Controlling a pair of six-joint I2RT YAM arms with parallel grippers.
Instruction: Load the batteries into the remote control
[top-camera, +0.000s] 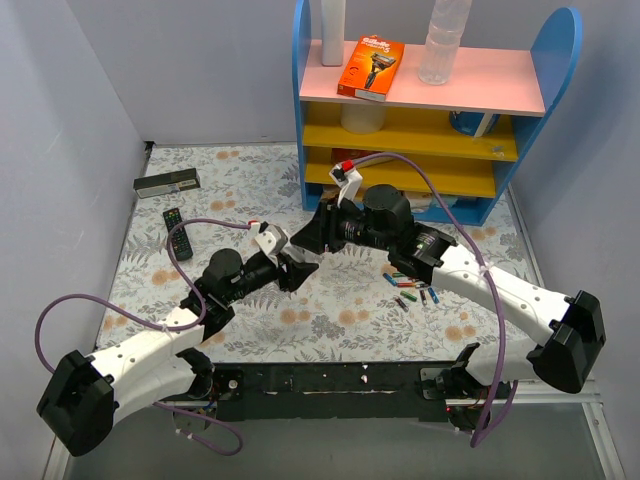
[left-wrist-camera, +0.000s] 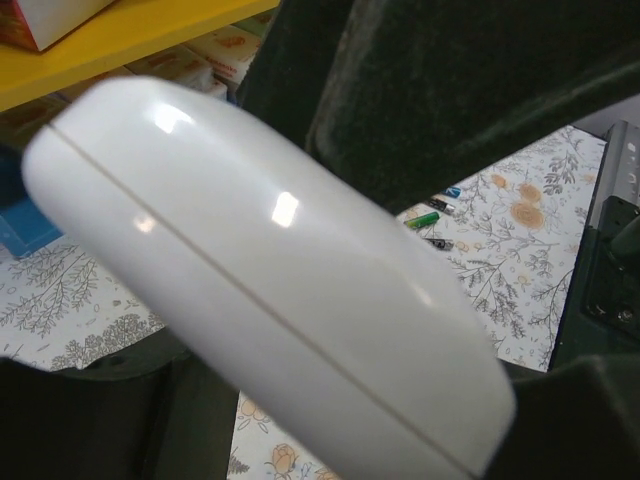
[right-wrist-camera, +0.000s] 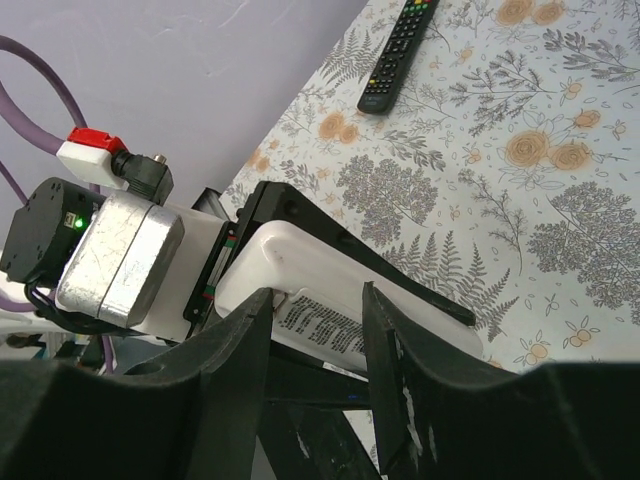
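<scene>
From above, my two arms meet nose to nose over the middle of the tabletop (top-camera: 240, 180), with the left jaws and right jaws almost touching, and whatever sits between them is hidden from here. The batteries (top-camera: 411, 290) lie loose on the tabletop just beside my right forearm, nearer that arm than the left. In the left wrist view, the remote control (left-wrist-camera: 270, 280) fills the picture, clamped in my left jaws and lifted off the tabletop. Its long axis slants from upper left to lower right, and a seam runs its whole length. In the right wrist view, the remote lies straight ahead of my right jaws, its long axis running across the gap between my fingers (right-wrist-camera: 235, 390) and its printed face turned towards me. The right jaws stand about half apart around that face, but I cannot tell whether the pads touch it. I judge the next move hinges on the right jaws working that face while the left holds firm
</scene>
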